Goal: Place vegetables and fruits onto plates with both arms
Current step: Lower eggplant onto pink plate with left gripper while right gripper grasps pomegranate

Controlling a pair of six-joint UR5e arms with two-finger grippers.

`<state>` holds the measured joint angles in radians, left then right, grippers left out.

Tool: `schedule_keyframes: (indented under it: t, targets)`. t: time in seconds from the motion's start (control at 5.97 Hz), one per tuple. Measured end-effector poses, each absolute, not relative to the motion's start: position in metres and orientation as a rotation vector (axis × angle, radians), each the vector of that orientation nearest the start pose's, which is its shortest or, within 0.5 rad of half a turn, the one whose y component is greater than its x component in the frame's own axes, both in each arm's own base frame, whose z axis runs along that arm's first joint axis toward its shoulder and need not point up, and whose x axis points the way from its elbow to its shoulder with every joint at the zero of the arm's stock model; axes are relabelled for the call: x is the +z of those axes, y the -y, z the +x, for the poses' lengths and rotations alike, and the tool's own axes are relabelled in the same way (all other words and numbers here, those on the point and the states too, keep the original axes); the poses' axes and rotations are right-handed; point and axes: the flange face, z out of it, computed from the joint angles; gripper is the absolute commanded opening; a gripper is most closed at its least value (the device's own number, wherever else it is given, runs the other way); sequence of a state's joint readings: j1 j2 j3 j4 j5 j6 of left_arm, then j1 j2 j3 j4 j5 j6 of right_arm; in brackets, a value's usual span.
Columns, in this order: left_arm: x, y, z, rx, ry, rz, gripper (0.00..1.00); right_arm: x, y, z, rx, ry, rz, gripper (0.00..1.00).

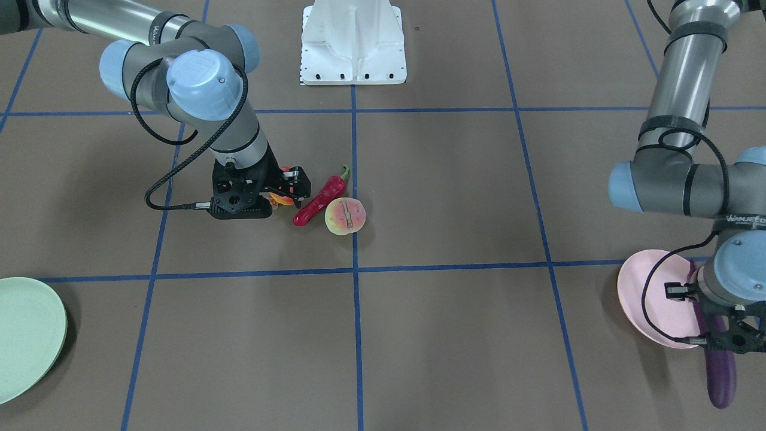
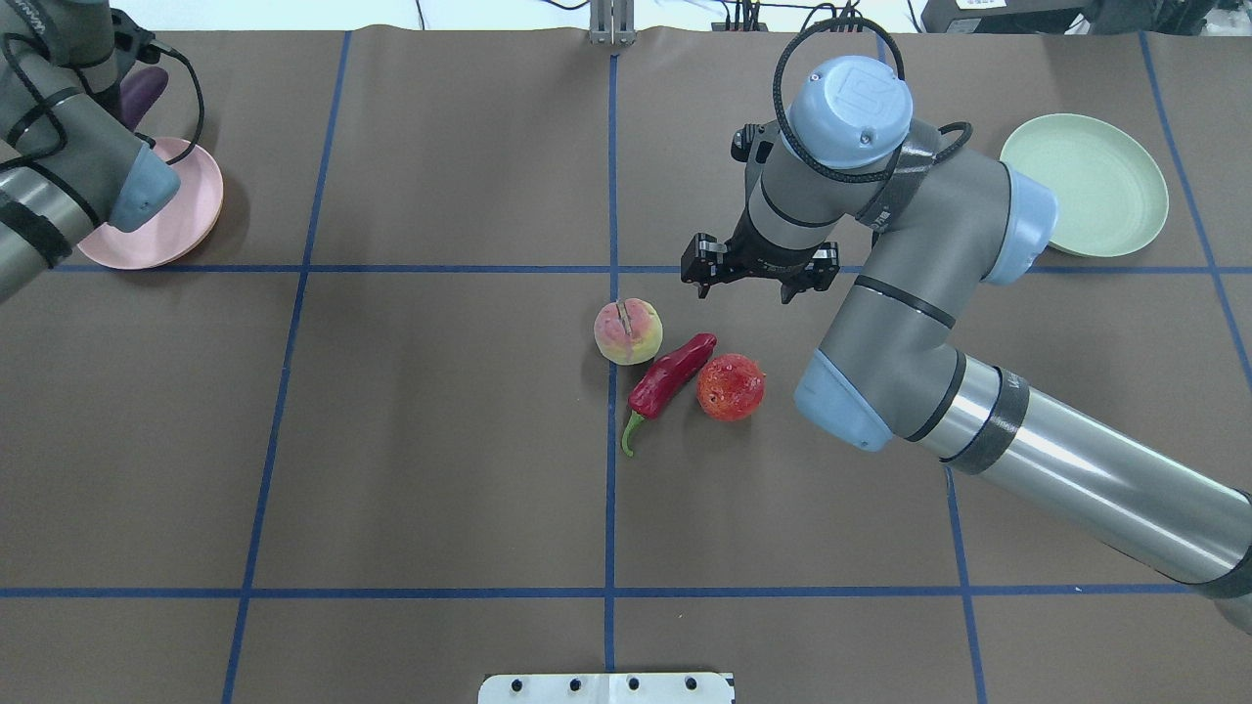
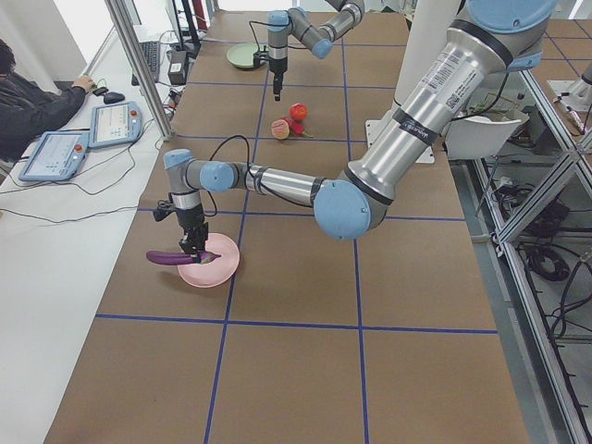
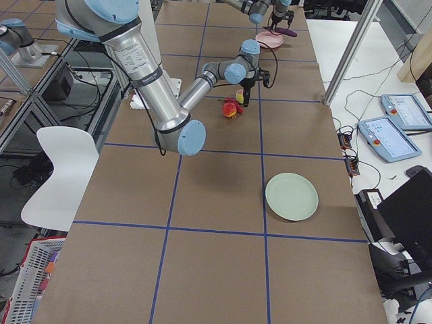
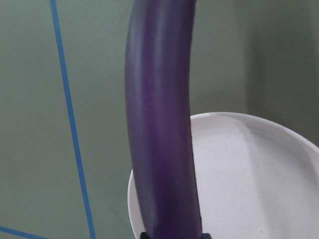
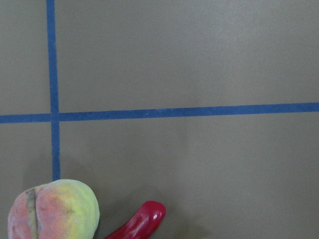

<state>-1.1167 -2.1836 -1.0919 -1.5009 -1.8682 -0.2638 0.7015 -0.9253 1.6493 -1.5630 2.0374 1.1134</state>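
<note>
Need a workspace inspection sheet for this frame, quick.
Surface: brown table with a blue tape grid.
Job's things: eggplant in left claw, over pink plate's edge; chili pepper, peach, pomegranate bunched mid-table; green plate bare.
Clutter: nothing seen.
Claws: left claw shut on eggplant; right claw open, empty, near the bunch.
Cables: black cable loops at both wrists.
Surroundings: person at side desk with pendants; white chair.

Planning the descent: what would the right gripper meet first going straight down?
Probably bare table near the blue tape line, just past the chili pepper and peach; depth unclear.
</note>
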Motion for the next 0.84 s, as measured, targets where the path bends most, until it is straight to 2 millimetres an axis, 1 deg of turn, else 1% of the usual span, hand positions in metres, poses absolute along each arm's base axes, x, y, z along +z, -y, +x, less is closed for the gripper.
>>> schedule_keyframes:
  t: [0.17, 0.33, 0.67, 0.84]
  targets:
    - [0.553, 0.696, 0.224, 0.203, -0.306, -0.042, 0.00, 0.241, 0.508, -0.465, 0.059, 0.844, 0.021, 1.00]
    - [0.553, 0.685, 0.219, 0.201, -0.312, -0.040, 0.00, 0.241, 0.508, -0.464, 0.059, 0.844, 0.020, 1.00]
    - [0.549, 0.677, 0.218, 0.190, -0.339, -0.052, 0.00, 0.242, 0.507, -0.464, 0.060, 0.843, 0.020, 1.00]
    - [0.545, 0.672, 0.222, 0.161, -0.364, -0.062, 0.30, 0.242, 0.507, -0.464, 0.059, 0.843, 0.020, 1.00]
